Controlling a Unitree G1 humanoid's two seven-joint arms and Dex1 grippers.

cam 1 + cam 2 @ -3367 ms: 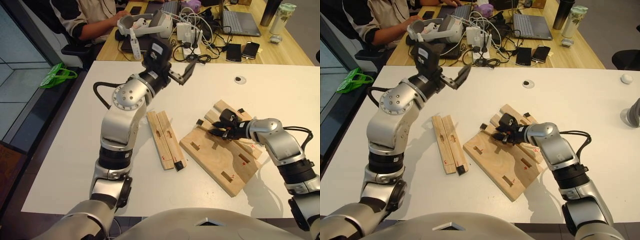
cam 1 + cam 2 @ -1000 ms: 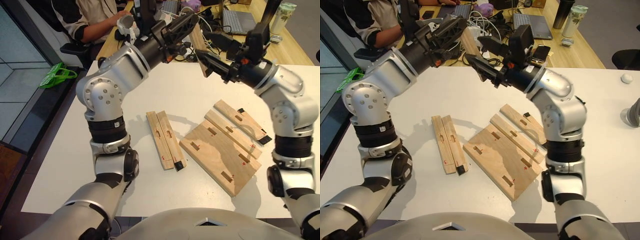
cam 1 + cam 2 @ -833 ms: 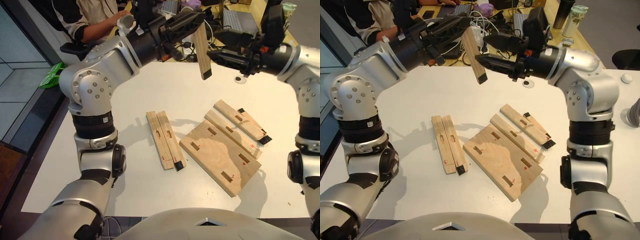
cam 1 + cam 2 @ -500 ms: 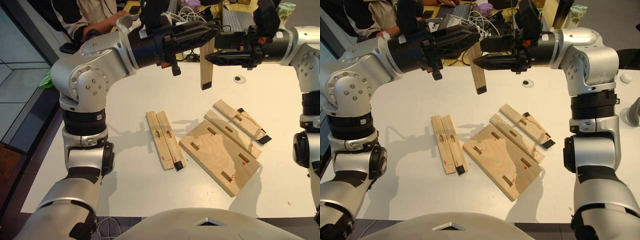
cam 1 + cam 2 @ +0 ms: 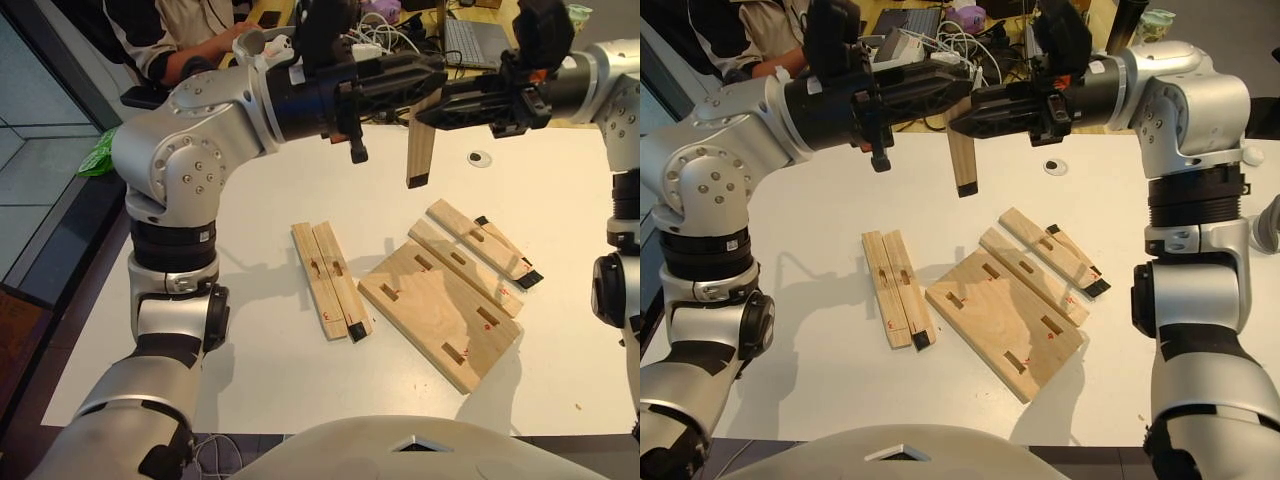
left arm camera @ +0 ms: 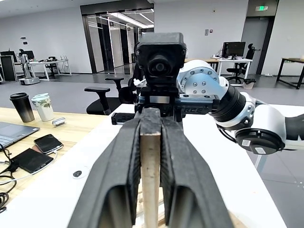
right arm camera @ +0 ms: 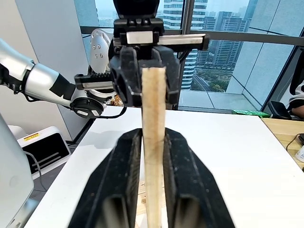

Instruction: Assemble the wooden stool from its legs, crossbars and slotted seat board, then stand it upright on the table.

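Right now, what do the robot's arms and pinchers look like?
The left arm and right arm are shiny silver, built of rounded shells with black rings at the joints; the left has a round screw-dotted cap. The left gripper and right gripper are black, each with two long tapered fingers. Tiny red-orange marks sit near the right one's wrist.

- The held leg [image 5: 962,160], between the black left gripper [image 6: 150,124] and black right gripper [image 7: 153,135]: pale wood, black tip at its lower end.
- Seat board [image 5: 995,320] below the grippers: light grain, dark slots, small red marks.
- Loose legs [image 5: 895,290] under the left gripper: pale, one black-tipped.
- Table [image 5: 810,330] beneath: plain white.
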